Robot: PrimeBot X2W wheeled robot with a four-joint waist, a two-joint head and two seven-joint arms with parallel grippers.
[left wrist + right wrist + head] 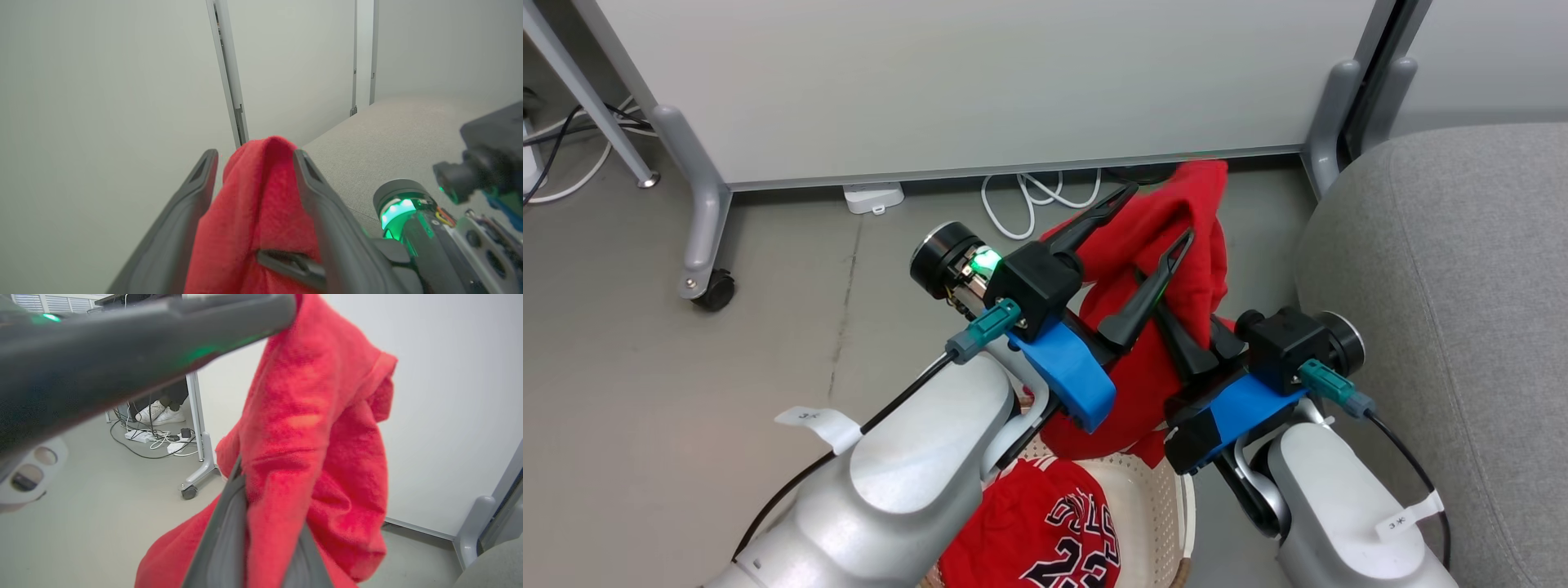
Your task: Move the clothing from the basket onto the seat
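Observation:
A red garment (1201, 212) hangs in the air above the basket (1164, 498), bunched between both grippers. My left gripper (1163, 212) is open, and the cloth (253, 204) fills the gap between its two fingers and reaches past their tips. Just below it, my right gripper (1168, 322) is shut on the same garment (318, 437), which spills over its fingers (222, 539). The red jersey (1045, 523) with black-and-white lettering lies in the cream basket under my left forearm. The grey seat (1445, 286) stands at the right, close beside my right arm, with its top (388, 139) level behind the garment.
A white partition panel (980, 82) on grey feet with a caster (715, 290) closes off the back. White cables (1029, 196) and a power strip (874, 198) lie on the grey floor beneath it. A person's white shoes (159, 412) show far off.

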